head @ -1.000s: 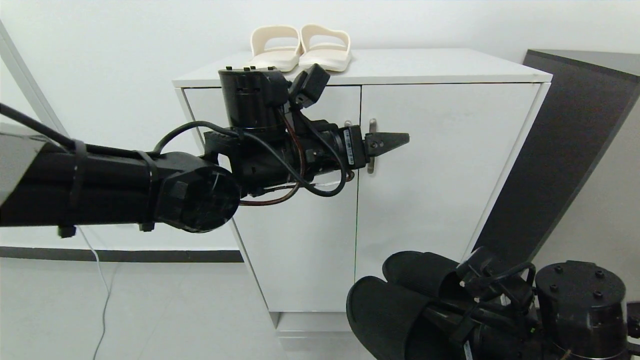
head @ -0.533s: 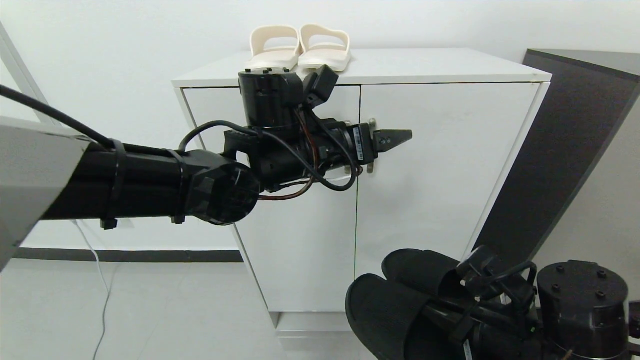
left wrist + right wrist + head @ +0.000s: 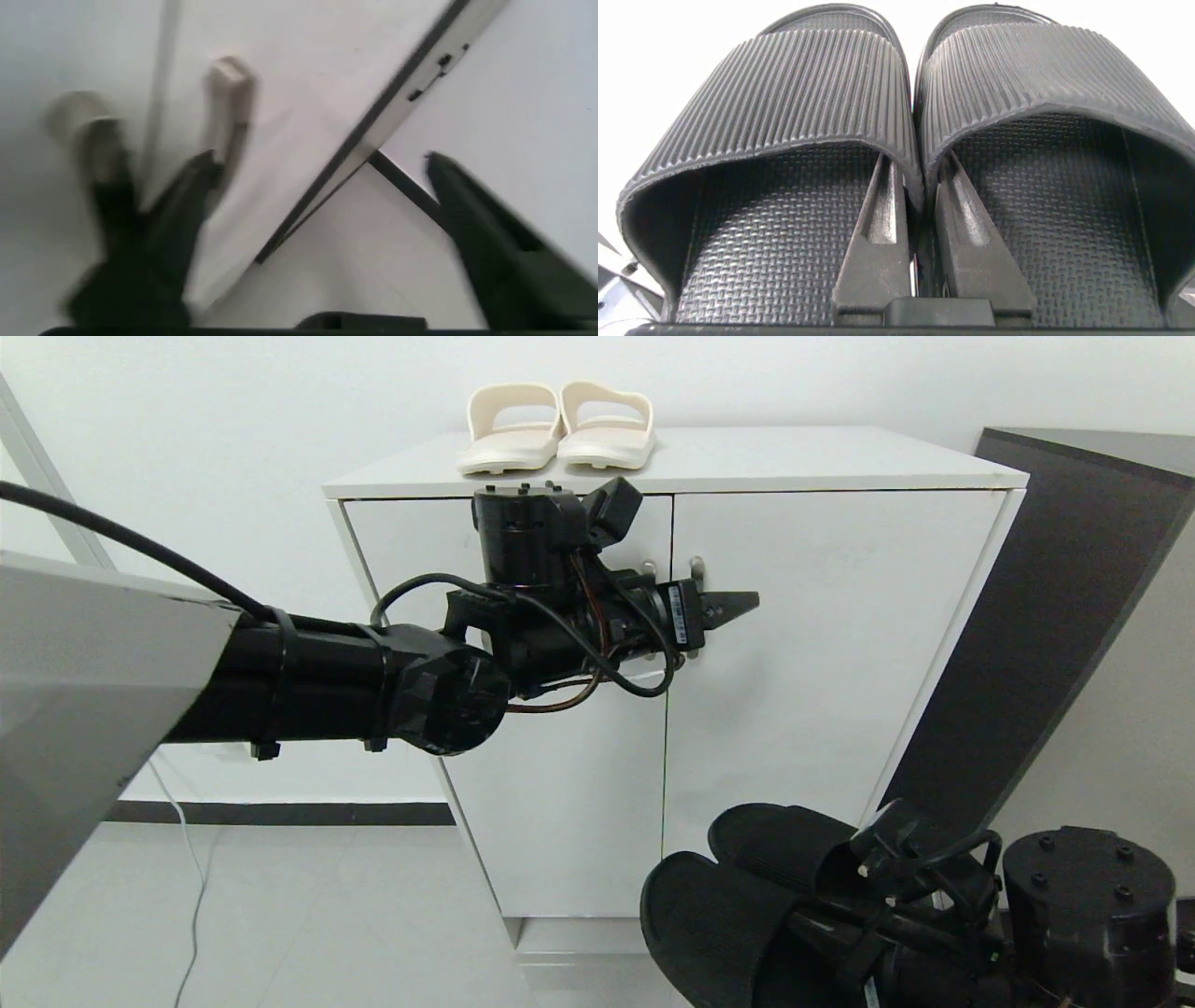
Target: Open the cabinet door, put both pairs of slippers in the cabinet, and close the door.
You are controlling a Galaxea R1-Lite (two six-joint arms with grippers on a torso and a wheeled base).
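Observation:
The white cabinet (image 3: pixel 822 644) has both doors shut. Its two metal handles (image 3: pixel 695 567) sit side by side at the centre gap. A cream pair of slippers (image 3: pixel 557 429) rests on its top. My left gripper (image 3: pixel 738 605) is at handle height in front of the right door. In the left wrist view that gripper (image 3: pixel 327 224) is open, and one finger (image 3: pixel 182 219) lies close beside a handle (image 3: pixel 227 93). Low on the right, my right gripper (image 3: pixel 920 247) is shut on the black pair of slippers (image 3: pixel 747 896), pinching their inner walls together.
A dark grey panel (image 3: pixel 1055 616) leans right of the cabinet. A thin cable (image 3: pixel 196 896) trails on the floor at the left, and a dark baseboard strip (image 3: pixel 280 814) runs along the wall.
My left arm has stretched farther toward the cabinet, and its gripper has dropped slightly beside the handles. The right arm with the black slippers has barely moved.

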